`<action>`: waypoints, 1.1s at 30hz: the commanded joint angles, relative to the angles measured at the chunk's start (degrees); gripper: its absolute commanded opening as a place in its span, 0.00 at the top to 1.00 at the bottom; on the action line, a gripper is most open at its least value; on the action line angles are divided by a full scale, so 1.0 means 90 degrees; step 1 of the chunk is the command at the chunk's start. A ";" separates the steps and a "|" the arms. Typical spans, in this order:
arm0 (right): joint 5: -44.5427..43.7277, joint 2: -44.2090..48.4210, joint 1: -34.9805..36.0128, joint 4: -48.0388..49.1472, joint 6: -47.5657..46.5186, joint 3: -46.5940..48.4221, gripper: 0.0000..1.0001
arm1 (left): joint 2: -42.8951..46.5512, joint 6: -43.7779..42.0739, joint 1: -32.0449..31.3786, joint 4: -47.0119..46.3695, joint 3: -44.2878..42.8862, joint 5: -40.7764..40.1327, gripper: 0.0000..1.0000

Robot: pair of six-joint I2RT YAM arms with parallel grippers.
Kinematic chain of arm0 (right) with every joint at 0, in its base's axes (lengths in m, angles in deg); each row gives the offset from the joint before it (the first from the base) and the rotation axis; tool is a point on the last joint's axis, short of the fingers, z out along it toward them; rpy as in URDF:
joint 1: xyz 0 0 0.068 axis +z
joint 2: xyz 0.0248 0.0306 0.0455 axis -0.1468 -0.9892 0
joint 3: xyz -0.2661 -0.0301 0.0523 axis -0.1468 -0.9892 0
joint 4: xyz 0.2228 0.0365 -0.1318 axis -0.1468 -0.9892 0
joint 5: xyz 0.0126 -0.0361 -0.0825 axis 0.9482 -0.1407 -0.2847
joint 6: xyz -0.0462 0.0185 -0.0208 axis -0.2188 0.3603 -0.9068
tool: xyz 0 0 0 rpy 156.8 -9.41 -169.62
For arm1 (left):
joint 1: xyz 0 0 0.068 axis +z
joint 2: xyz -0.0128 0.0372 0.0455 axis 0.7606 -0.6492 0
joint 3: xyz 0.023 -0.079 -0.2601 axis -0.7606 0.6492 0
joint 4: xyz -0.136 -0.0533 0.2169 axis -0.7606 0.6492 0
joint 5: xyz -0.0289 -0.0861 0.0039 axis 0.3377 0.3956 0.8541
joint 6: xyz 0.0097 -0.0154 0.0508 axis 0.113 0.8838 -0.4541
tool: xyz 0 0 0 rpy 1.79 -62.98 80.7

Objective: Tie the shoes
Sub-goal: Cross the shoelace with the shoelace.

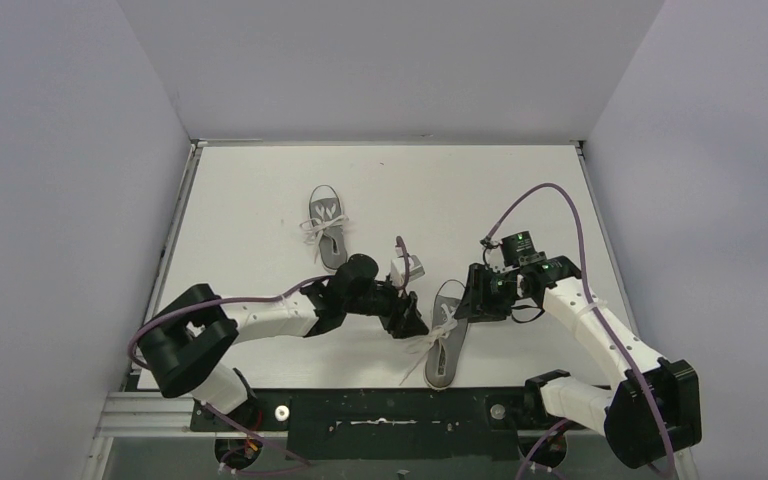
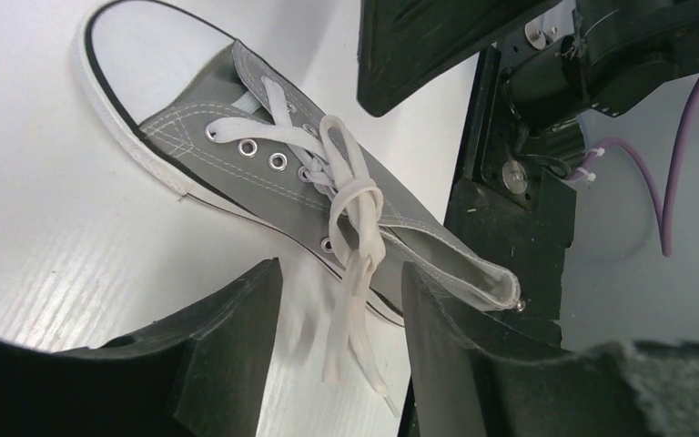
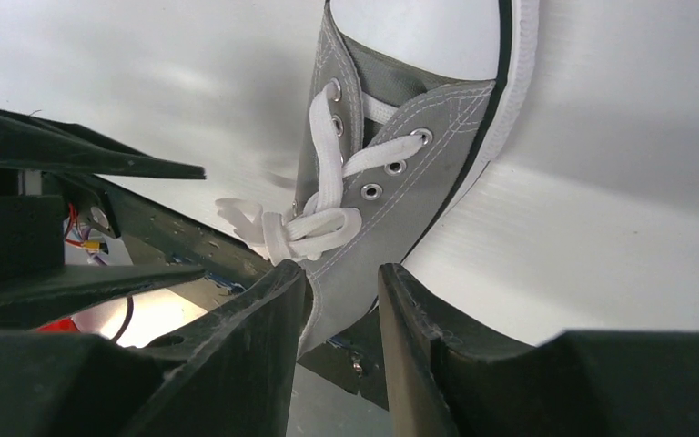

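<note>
Table (image 1: pixel 260 190): a white sheet is lying flat and filling the middle of the top view; in the left wrist view (image 2: pixel 36 237) it is showing fine ribbing and soft glare.
Back wall (image 1: pixel 390 60): a plain pale panel is standing along the table's far edge.
Left wall (image 1: pixel 50 200): a pale panel is closing off the left side.
Right wall (image 1: pixel 720 170): a matching panel is closing off the right side.
Edge strip (image 1: pixel 175 240): a thin metal strip is running along the table's left side.
Black plate (image 1: pixel 390 412): a dark plate is lying along the near edge.
Metal frame (image 1: pixel 150 415): a silver rail is running beside the plate, below the table.
Bolt (image 1: pixel 281 412): a round silver bolt is sitting on the plate's left part.
</note>
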 commanded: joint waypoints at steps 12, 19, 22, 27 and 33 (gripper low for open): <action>0.0018 0.0421 -0.0175 -0.0240 -0.0141 0.0157 0.64 | -0.1107 0.0167 -0.0024 -0.0813 -0.0531 0.1067 0.71; 0.0032 0.0414 -0.0184 -0.0230 -0.0130 0.0138 0.64 | -0.1052 0.0248 -0.0001 -0.0919 -0.0490 0.0989 0.90; 0.0107 0.0389 -0.0176 -0.0177 -0.0104 0.0108 0.64 | -0.0874 0.0211 0.0029 -0.0872 -0.0405 0.0983 0.86; 0.0173 0.0364 -0.0175 -0.0080 -0.0060 0.0061 0.64 | -0.0752 0.0182 0.0031 -0.0921 -0.0343 0.0970 0.77; 0.0208 0.0362 -0.0183 -0.0101 -0.0050 0.0096 0.64 | -0.0913 0.0234 0.0010 -0.1015 -0.0480 0.1028 0.72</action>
